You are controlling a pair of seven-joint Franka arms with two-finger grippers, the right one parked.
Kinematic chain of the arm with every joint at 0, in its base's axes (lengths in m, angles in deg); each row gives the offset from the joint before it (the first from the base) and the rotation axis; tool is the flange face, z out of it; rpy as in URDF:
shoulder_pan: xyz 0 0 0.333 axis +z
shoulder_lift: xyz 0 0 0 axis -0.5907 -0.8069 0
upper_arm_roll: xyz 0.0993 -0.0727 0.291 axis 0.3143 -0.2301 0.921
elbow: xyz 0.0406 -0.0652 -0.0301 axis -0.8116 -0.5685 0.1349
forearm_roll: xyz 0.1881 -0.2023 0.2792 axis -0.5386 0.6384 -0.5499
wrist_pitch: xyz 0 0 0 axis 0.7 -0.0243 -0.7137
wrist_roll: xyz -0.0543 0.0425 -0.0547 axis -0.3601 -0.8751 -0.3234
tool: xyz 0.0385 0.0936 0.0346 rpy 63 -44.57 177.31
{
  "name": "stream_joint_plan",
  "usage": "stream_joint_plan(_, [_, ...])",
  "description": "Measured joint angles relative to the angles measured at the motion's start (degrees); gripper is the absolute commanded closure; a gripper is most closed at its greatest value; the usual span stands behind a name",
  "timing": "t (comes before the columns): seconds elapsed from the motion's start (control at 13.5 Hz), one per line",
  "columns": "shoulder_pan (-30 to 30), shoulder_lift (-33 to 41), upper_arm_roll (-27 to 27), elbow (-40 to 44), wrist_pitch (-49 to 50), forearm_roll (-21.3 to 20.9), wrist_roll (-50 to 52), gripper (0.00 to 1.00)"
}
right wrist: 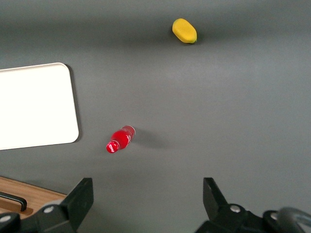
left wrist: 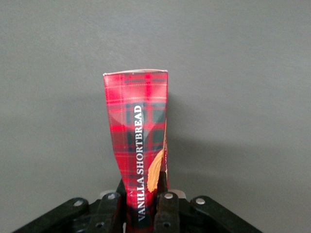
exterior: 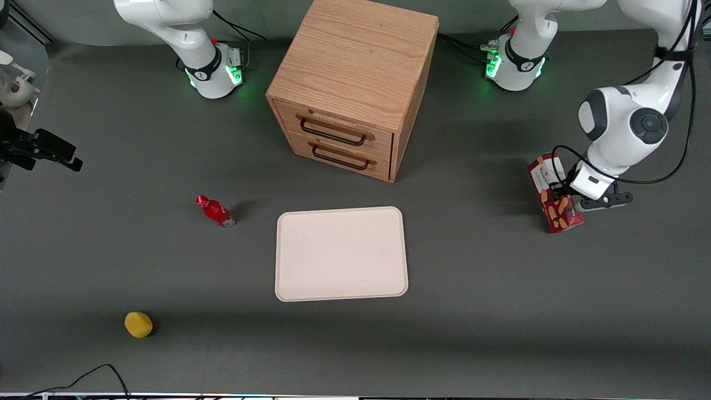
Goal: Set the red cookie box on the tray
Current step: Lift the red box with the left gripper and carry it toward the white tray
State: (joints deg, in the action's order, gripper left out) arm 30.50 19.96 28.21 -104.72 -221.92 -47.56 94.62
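Cardboard pinched in our gripper (left wrist: 146,201).
We clamp the red cookie box (left wrist: 138,141) near one end; it is light, crushes easily, and already twists between the fingers, with the tray (exterior: 341,254) well apart.

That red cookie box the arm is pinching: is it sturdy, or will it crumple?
Probably soft: the red cookie box looks squeezed in and twisted where the gripper has its jaws shut on it. That suggests thin cardboard, likely light. Tall and narrow, it may tip if stood upright on the tray.
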Motion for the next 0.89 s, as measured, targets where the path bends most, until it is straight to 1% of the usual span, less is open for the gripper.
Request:
stream_joint_plan(0.15, [-2.0,4.0,-0.6,6.7,14.7,0.0,3.5,0.75])
stream_joint_plan(0.3, [-2.8,5.8,-3.5,16.1,27.5,0.1,7.8,0.75])
stream_joint_plan(0.37, [-3.1,5.9,-5.4,20.4,31.8,0.1,10.5,0.75])
stream_joint_plan(0.59, [-3.5,3.9,-12.9,30.4,37.5,0.2,22.0,0.74])
stream_joint_plan(0.74, [-3.6,-0.6,-17.8,37.3,38.7,0.3,30.5,0.74])
stream_joint_plan(0.89, [-3.7,-7.5,-22.1,44.7,38.8,0.2,39.0,0.73])
